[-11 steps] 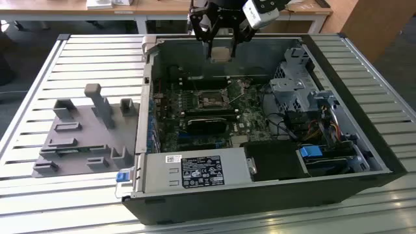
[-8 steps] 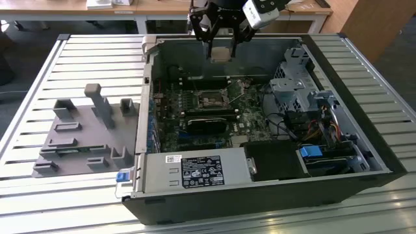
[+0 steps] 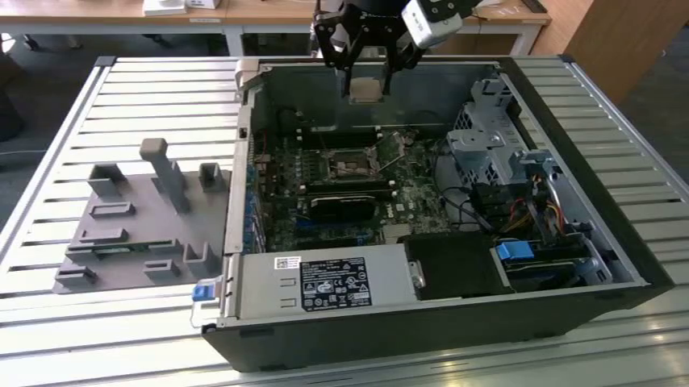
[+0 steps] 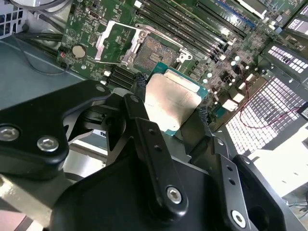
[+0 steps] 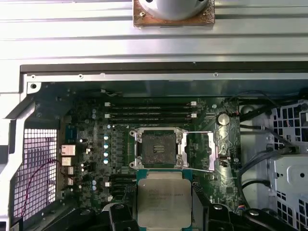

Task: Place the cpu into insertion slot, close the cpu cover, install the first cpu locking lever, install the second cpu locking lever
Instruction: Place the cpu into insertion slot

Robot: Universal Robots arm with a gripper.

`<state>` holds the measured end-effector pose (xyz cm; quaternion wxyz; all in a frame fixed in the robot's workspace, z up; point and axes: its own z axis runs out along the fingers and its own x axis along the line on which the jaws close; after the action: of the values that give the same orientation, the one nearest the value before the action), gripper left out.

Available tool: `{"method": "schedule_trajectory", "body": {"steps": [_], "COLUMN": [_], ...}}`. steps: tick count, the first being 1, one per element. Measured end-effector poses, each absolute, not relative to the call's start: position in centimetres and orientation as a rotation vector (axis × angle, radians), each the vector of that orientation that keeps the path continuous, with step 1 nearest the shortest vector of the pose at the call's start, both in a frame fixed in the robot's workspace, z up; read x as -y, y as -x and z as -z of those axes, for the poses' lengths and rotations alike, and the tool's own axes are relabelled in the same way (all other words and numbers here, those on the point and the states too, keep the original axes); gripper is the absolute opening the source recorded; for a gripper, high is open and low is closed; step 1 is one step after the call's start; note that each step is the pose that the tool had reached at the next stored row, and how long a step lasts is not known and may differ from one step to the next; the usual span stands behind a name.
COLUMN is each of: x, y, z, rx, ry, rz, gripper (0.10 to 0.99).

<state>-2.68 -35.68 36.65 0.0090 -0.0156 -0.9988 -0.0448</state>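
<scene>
The jaws are closed on the chip (image 4: 171,103), one finger (image 4: 139,86) pressed against one edge and the other on the opposite edge, so the chip sits squarely between the tips with its other two edges free. In the exterior view the chip (image 3: 366,89) hangs in the air over the far side of the open computer case (image 3: 431,339), well apart from the socket (image 3: 352,165) on the board below. Its pale metal top faces both wrist cameras, with the green rim showing around it. In the first wrist view the chip (image 5: 163,202) has its edges running parallel to those of the socket (image 5: 159,147); being nearly square, it has no clear long axis. The socket (image 4: 156,50) is empty, its dark centre bare, and the silvery cover frame (image 5: 204,151) lies swung open beside it. The case stands on a slatted metal worktop (image 3: 140,97).
</scene>
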Motion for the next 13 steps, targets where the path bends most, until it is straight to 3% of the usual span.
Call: {"method": "schedule_trajectory", "body": {"steps": [13], "x": [35.67], "y": [2.68], "z": [-36.57], "rx": [3.117], "ry": [0.228], "rz": [0.140], "gripper": [0.541]}}
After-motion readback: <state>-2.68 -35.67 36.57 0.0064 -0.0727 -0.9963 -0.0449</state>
